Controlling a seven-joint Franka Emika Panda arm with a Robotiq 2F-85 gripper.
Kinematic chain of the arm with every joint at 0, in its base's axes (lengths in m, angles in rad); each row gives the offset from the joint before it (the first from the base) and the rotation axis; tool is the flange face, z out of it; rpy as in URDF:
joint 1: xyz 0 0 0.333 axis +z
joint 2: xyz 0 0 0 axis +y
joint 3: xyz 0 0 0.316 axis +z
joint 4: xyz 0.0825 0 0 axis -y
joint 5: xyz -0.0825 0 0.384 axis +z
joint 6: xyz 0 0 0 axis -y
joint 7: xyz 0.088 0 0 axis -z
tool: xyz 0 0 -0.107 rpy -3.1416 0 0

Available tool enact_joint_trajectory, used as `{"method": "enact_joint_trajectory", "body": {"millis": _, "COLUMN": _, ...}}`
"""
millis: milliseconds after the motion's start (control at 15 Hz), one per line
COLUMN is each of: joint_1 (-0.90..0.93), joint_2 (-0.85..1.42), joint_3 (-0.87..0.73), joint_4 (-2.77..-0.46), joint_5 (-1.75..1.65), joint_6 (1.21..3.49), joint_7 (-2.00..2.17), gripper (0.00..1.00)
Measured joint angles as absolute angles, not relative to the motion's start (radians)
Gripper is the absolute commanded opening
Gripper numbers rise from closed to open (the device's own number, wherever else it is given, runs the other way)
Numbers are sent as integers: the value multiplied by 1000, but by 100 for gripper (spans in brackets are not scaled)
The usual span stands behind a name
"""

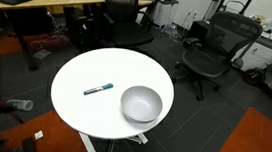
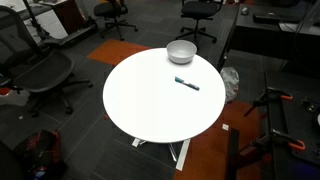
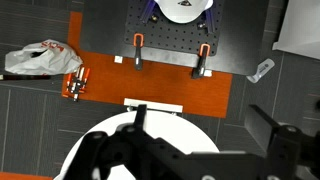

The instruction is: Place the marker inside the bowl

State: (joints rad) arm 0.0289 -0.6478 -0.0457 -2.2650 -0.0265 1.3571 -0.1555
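gripper (image 3: pixel 200 120): wrist view, closest to the lens. the dark fingers are spread wide with nothing between them, so i read the jaws as fully apart and empty.
wrist pose: the camera looks past the fingers at the floor, not at the work. i judge the arm is parked high and back from the job.
floor: orange carpet (image 3: pixel 150 75) runs across the middle, with a black clamped plate (image 3: pixel 168 50) at the far side and a plastic bag (image 3: pixel 35 60) at the left. neither marker nor bowl shows in this view.
table (image 1: pixel 72 110): in an exterior view it is round and white, with no arm over it.
marker (image 1: pixel 98 88): it lies flat on the bare top, left of the bowl, near it but not touching. with room all round, it suits a straight pinch from above.
bowl (image 1: pixel 141 104): it stands upright at the near right of the top, mouth up, and i see nothing inside. with the mouth open, a release from above should do.
opposite side: in an exterior view the bowl (image 2: pixel 181 51) sits by the far edge and the marker (image 2: pixel 186 83) lies nearer, with a gap between them.
office chairs (image 2: pixel 45 75): they stand well apart from the table, out of my reach path.
marker to bowl: not begun, by my reading. the first step is to come over the marker and set the fingers across its slim body.
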Motion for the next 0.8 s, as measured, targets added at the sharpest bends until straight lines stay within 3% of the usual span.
{"method": "enact_joint_trajectory", "body": {"millis": 800, "joint_1": 29, "joint_2": -653, "joint_3": -46, "joint_4": -2300, "joint_5": -27, "joint_6": 1429, "joint_7": -155, "gripper": 100}}
